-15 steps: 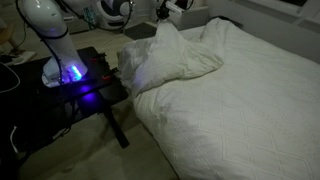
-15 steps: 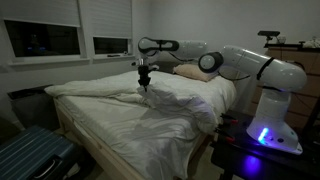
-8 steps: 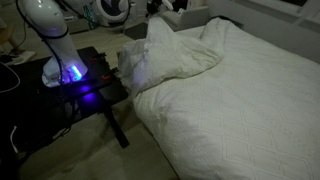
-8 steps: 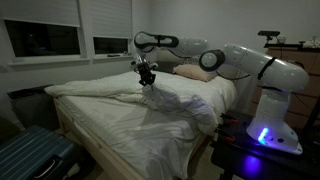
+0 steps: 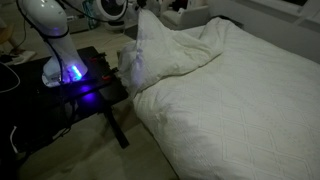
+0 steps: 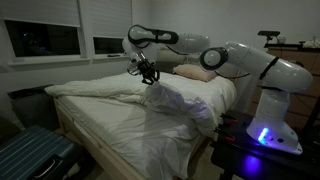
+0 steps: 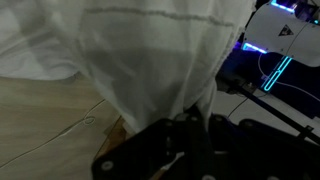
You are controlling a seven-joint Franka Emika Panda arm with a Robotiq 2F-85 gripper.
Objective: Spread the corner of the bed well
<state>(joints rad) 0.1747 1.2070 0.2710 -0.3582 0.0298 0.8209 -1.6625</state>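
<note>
Wrist view: the black two-finger hand [image 7: 193, 122] enters from the bottom edge with its fingers pressed together, pinching a gathered fold of the thick, white, finely textured duvet corner [image 7: 150, 60]. The fabric hangs from this pinch and fills the upper half of the view. A light wooden floor [image 7: 50, 115] shows behind it.

In an exterior view, the small black counter [image 5: 98, 82] stands just beside the bed and carries the white robot base with a blue glowing light [image 5: 68, 70]. The smooth white robot arm [image 6: 240, 60] reaches from this base across the head end of the bed.

The corner [image 5: 150, 42] stands raised in a narrow peak above the rest of the duvet, at the bed edge nearest the counter. Its top reaches the upper edge of that view, and the hand's black fingertips show there. In an exterior view, the hand [image 6: 147, 72] sits at the top of this peak, with wrinkled fabric falling away below it.

The large white bed with a quilted cover [image 5: 245, 110] extends flat and smooth beyond the corner. A beige pillow [image 6: 190, 72] lies at the head end, behind the hand. Two dark windows [image 6: 45, 40] are set in the far wall
</note>
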